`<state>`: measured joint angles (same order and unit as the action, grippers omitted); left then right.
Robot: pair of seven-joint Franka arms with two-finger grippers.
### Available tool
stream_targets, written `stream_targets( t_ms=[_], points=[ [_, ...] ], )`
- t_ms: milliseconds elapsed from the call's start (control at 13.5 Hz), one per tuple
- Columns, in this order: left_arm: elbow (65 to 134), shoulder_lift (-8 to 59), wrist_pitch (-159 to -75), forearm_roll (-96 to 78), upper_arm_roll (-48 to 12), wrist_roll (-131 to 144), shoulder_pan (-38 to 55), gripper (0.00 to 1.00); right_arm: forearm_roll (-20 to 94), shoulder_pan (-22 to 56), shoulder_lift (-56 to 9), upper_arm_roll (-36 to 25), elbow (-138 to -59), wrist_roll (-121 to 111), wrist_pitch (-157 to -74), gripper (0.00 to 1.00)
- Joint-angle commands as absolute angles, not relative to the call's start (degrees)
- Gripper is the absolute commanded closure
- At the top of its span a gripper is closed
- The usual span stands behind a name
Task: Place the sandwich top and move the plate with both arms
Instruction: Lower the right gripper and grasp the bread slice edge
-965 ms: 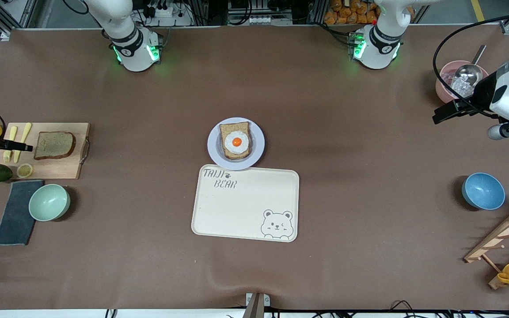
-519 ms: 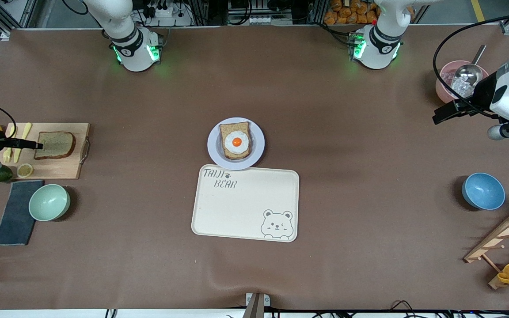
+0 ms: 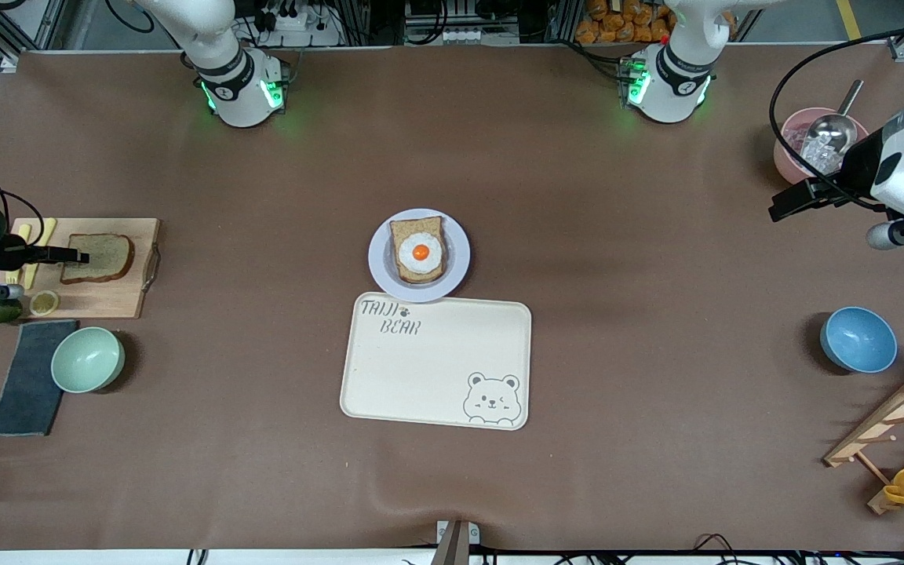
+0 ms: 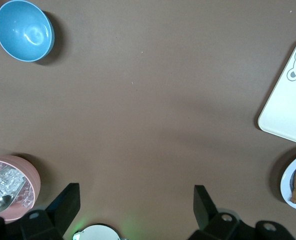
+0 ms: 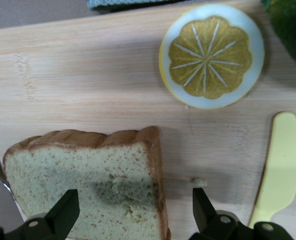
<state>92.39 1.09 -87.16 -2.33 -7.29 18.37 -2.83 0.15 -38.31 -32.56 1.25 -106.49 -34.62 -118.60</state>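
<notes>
1. The plate (image 3: 419, 255) with egg toast (image 3: 419, 251) touches the tray (image 3: 436, 362), farther from the camera.
2. The bread (image 3: 103, 256) lies on a board (image 3: 91, 271).
3. The right gripper (image 3: 75, 256), fingers spread, hangs over the bread's edge.
4. The left gripper (image 3: 783, 205) waits, fingers spread, above bare table (image 3: 577, 196).

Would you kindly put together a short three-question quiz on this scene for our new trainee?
1. True or false: the sandwich top already lies on the fried egg.
2. What does the plate touch on the side nearer to the front camera?
A. the blue bowl
B. the bear tray
C. the cutting board
3. Fill in: the right claw is open over the ____.

Key
1. False: it lies on the cutting board, and the egg slice is uncovered.
2. B.
3. Sandwich top. The left claw waits, open, over bare table beside the pink bowl.
</notes>
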Motion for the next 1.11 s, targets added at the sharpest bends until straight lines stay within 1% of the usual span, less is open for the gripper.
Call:
stream_targets(
  t_ms=[0, 74, 816, 1039],
  points=[
    [92.9, 0.8, -87.7, -1.2, -7.6, 18.9, -3.1, 0.0, -0.2, -40.0, -32.9, 2.3, -106.7, -35.5, -118.6, 0.92],
    [92.9, 0.7, -87.7, -1.2, -7.6, 18.9, -3.1, 0.0, -0.1, -40.2, -33.0, 2.3, -106.7, -35.4, -118.4, 1.0],
    [92.9, 1.0, -88.0, -1.2, -7.6, 18.8, -3.5, 0.0, 0.0, -39.6, -32.3, 2.4, -106.1, -35.3, -118.0, 1.0],
    [92.9, 1.1, -88.0, -1.2, -7.6, 18.9, -3.5, 0.0, 0.4, -39.3, -32.1, 2.5, -104.3, -35.2, -115.3, 1.0]
  ],
)
